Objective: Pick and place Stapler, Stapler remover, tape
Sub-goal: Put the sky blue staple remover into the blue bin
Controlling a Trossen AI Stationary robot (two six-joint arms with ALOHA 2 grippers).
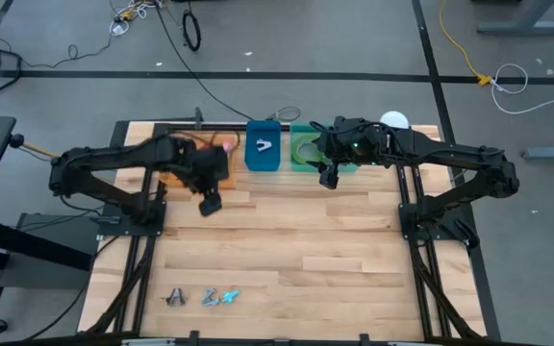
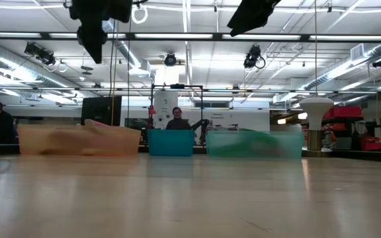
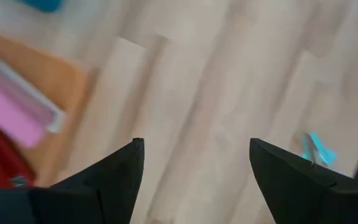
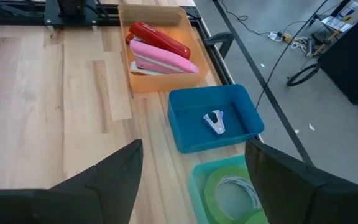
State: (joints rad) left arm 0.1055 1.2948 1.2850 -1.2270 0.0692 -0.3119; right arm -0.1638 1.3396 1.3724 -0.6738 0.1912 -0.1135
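Note:
Three bins stand along the table's far edge. The orange bin (image 4: 157, 56) holds a red stapler (image 4: 160, 38) and a pink stapler (image 4: 166, 59). A pale staple remover (image 4: 215, 122) lies in the blue bin (image 4: 185, 134). A green tape roll (image 4: 229, 190) lies in the green bin (image 1: 308, 152). Three more staple removers lie near the table's front edge: one grey (image 1: 175, 298), another grey (image 1: 210, 298), one teal (image 1: 230, 295). My left gripper (image 1: 210, 204) hangs open above bare wood, just in front of the orange bin. My right gripper (image 1: 329, 179) stands open above the green bin.
Bare wooden boards (image 1: 287, 240) stretch between the bins and the loose staple removers. A white round object (image 1: 394, 121) sits at the far right, behind the right arm. A person (image 2: 176, 119) shows in the room beyond the table.

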